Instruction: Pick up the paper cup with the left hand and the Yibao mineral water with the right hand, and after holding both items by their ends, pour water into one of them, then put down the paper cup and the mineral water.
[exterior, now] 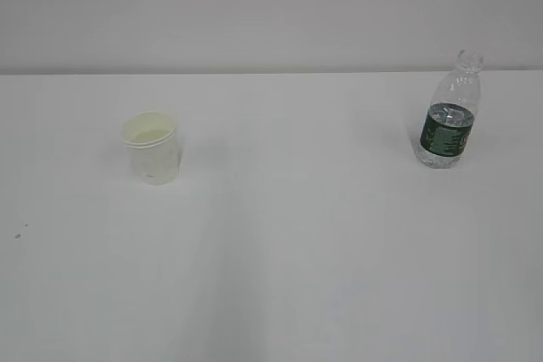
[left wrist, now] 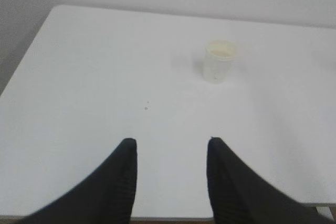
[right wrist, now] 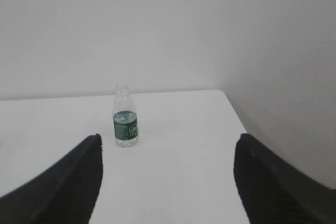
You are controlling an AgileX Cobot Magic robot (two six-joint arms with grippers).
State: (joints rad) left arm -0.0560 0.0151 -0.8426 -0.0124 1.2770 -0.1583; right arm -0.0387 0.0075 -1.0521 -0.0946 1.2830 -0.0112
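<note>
While both arms stay out of the exterior view, each wrist view shows its own tool low in the frame. The left tool (left wrist: 170,153) stands partly spread, its two black fingers (left wrist: 123,182) apart with bare white tabletop (left wrist: 94,66) between them and nothing pinched. Well ahead of it and a little to its right stands the paper cup (left wrist: 219,62), upright, rim up, cream inside showing, with free surface on every side. To that tool's left the tabletop's side edge runs back at a slant to a rounded far corner; the near edge lies just under the fingers.

The right tool (right wrist: 168,153) is spread wide, holding nothing, one finger (right wrist: 68,182) at each lower corner of its view. The Yibao mineral water (right wrist: 125,123) stands upright well ahead, closer to the left finger's line than to the right one's, uncapped, green label band around its lower half. Beyond the bottle the tabletop ends near the wall (right wrist: 168,24); to the tool's right the side edge slants toward the right finger, starting from a rounded far corner.

Seen from outside, cup (exterior: 153,148) and bottle (exterior: 450,116) stand well apart, with open tabletop between and in front of them.
</note>
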